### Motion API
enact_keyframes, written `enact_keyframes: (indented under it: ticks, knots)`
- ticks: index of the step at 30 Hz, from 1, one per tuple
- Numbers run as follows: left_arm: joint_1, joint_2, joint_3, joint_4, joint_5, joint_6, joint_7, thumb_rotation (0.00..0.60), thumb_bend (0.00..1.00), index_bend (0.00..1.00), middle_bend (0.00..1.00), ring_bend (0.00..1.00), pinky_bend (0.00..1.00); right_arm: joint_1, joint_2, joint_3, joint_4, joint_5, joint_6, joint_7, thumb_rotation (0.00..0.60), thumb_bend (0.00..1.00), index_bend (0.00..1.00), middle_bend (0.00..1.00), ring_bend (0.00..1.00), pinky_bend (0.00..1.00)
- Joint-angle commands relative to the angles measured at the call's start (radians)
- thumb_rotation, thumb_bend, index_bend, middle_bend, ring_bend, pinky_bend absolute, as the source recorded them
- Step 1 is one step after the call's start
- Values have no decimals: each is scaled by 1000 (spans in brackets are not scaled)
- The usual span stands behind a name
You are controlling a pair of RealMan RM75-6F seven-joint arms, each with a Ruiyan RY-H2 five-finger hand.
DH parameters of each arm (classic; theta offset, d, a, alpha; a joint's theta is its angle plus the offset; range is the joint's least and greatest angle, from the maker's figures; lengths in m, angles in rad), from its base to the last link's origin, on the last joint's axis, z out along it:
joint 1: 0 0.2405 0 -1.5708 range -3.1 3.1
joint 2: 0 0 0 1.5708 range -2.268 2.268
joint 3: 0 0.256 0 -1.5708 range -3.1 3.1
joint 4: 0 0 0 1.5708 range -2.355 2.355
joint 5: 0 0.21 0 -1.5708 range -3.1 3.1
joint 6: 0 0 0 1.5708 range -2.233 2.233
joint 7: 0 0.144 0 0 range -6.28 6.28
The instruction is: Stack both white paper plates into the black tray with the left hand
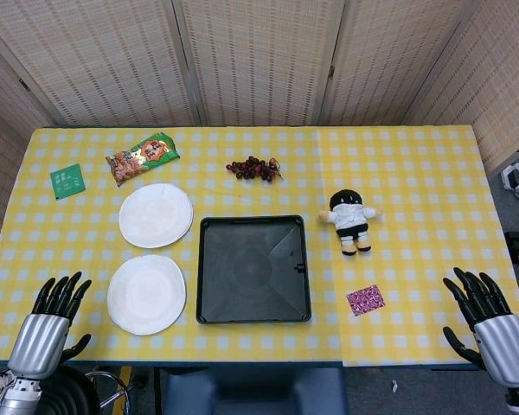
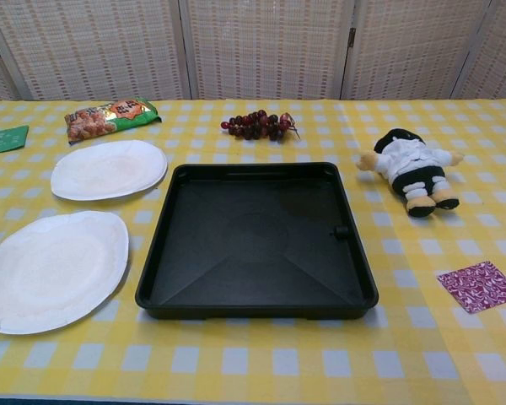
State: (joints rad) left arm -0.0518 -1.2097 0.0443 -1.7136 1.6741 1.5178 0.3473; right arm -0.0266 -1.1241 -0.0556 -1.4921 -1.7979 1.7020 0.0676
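Raised above the bench's near edge in the head view, left hand and right hand are spread, empty. Chest view: both plates, near and far, lie left of the tray, within left-hand reach.

Snack bag, green card, grapes, plush doll, purple packet.

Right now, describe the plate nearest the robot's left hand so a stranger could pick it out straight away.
Find the black tray in the middle of the yellow checked table. Two white paper plates lie to its left; take the near plate, by the table's front edge, not the far plate, which lies closer to the snack bag.
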Motion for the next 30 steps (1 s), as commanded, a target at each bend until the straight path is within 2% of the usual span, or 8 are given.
enact_keyframes:
  ticks: [1, 11, 14, 21, 23, 25, 30]
  knots:
    - [-2, 1, -3, 1, -9, -7, -6, 600, 246, 0, 0, 0, 0, 1, 0, 1, -1, 3, -1, 2, 600, 366, 0, 0, 0, 0]
    - [-21, -8, -12, 1, -33, -42, -10, 600, 247, 0, 0, 0, 0, -14, 13, -11, 11, -14, 30, 29, 600, 365, 0, 0, 0, 0]
    - [-16, -16, -2, 5, -9, -27, 0, 600, 247, 0, 0, 0, 2, -12, 13, -13, 8, -18, 25, 26, 600, 365, 0, 0, 0, 0]
    - [5, -30, 18, 5, 28, 12, -19, 600, 250, 0, 3, 0, 158, -5, 13, -20, -15, -35, 8, -2, 600, 365, 0, 0, 0, 0]
    - [14, -48, 23, 24, 61, 43, -29, 600, 248, 1, 65, 26, 195, -5, 12, -21, -15, -35, 7, -2, 600, 366, 0, 0, 0, 0]
    - [20, -72, 28, 46, 97, 76, -67, 600, 246, 21, 238, 142, 243, -5, 13, -20, -16, -33, 6, 0, 600, 365, 0, 0, 0, 0]
    - [31, -139, 30, 136, 163, 141, -111, 600, 245, 147, 554, 434, 594, -9, 17, -22, -16, -41, 20, 5, 600, 366, 0, 0, 0, 0]
